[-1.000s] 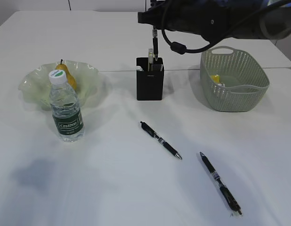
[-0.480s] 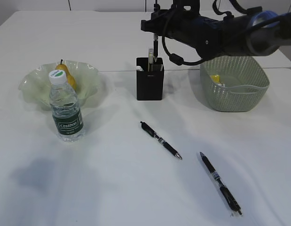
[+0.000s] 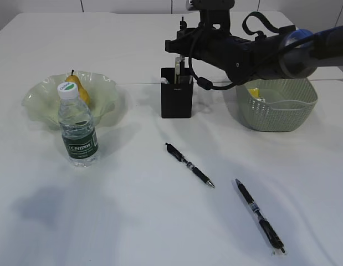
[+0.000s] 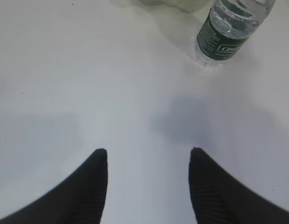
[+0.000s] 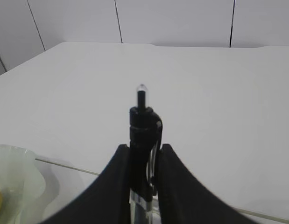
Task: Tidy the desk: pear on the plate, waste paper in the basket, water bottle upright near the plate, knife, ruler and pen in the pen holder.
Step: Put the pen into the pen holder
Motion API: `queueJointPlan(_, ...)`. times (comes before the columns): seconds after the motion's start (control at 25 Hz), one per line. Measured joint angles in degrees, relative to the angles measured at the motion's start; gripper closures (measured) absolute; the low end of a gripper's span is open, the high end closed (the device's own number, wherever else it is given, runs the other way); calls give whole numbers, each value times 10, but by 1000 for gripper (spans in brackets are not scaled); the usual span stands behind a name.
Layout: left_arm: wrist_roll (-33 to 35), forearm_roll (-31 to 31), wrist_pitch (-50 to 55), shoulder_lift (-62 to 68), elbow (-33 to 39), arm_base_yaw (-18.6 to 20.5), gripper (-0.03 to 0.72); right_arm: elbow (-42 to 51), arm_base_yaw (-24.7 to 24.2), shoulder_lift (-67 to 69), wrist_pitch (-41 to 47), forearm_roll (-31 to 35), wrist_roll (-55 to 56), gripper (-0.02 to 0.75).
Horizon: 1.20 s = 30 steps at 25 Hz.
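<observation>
Pen holder (image 3: pixel 176 100): placed at 12 o'clock on the desk (image 3: pixel 132 210); white and dark items are seen standing inside, but they cannot be told apart.
Right gripper (image 5: pixel 145 154): closed on a black pen (image 5: pixel 143 128), which is held upright directly above the pen holder.
Left gripper (image 4: pixel 148 156): held open above bare desk, nothing between the jaws.
Plate (image 3: pixel 44 97): at 10 o'clock; the pear (image 3: pixel 77 86) is lying in it.
Water bottle (image 3: pixel 77 124): upright, just beside the plate at its 5 o'clock.
Basket (image 3: pixel 276 94): at 2 o'clock; something yellow and white is seen inside.
Loose pens: one (image 3: pixel 189 164) near the middle, one (image 3: pixel 260 216) at 5 o'clock.
</observation>
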Motion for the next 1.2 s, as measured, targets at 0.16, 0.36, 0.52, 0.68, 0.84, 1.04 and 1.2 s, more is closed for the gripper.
queueJointPlan(0.16,0,1,0,0,0,0,295,0,0,1,5,0,0,608)
queueJointPlan(0.36,0,1,0,0,0,0,295,0,0,2,18,0,1,509)
queueJointPlan(0.52,0,1,0,0,0,0,295,0,0,3,19,0,1,441)
queueJointPlan(0.68,0,1,0,0,0,0,295,0,0,-2,46,0,1,431)
queueJointPlan(0.84,0,1,0,0,0,0,295,0,0,-31,105,-9,1,431)
queueJointPlan(1.04,0,1,0,0,0,0,295,0,0,-79,241,-26,0,430)
queueJointPlan(1.2,0,1,0,0,0,0,295,0,0,-127,348,-31,-19,430)
